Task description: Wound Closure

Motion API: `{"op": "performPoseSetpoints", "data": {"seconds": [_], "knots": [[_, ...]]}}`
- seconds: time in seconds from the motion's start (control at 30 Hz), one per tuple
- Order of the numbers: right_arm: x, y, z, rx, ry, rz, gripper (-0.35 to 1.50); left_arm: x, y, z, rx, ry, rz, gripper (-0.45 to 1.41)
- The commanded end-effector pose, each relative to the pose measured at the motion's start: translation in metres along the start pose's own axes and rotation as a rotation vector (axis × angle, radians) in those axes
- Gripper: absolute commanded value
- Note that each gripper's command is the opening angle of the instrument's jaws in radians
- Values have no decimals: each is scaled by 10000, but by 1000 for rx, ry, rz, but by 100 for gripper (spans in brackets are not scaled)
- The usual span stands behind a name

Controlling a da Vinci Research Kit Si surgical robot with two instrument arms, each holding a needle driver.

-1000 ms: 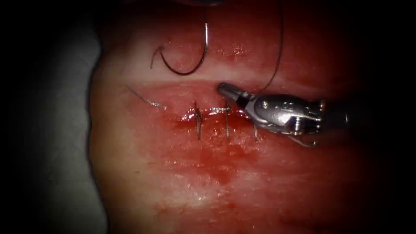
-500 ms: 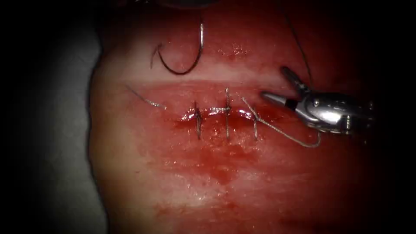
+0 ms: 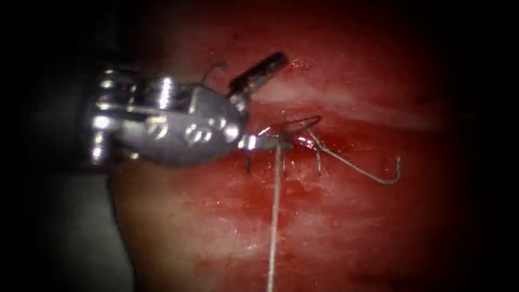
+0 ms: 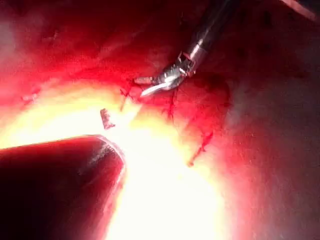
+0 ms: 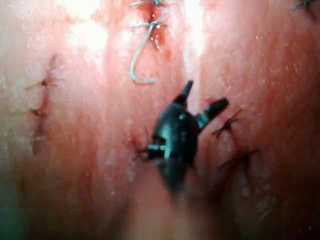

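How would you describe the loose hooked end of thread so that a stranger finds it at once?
Start at the cut across the tissue, with its short stitches. From the rightmost stitch, a pale thread tail slants down and right. Unlike the upright stitches, it lies loose and bends upward at its end.

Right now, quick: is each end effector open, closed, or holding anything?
Left end effector: open over the cut, holding nothing.
Right end effector: open, holding nothing.

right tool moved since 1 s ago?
Yes. In the endoscope view it was over the cut a second ago, then backed off to the cut's right; now the left tool, jaws open, is at the stitches.
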Motion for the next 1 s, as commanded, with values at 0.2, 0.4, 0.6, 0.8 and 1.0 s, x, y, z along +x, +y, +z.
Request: {"op": "performPoseSetpoints", "data": {"seconds": [0.2, 0.4, 0.6, 0.8, 1.0], "knots": [[-8, -15, 5, 6, 0, -2, 130, 22, 38, -32, -293, 157, -50, 133], [-6, -21, 10, 1, 0, -1, 133, 33, 56, -14, -253, 75, -13, 125], [-4, -29, 15, 12, 6, 5, 133, 25, 41, -5, -255, 108, -76, 113], [-3, -29, 11, 30, 6, 16, 121, 29, 34, 46, -149, 148, -199, 90], [0, -15, -2, 55, -64, 18, 110, 5, 49, 133, -83, -51, -376, 86]]}}
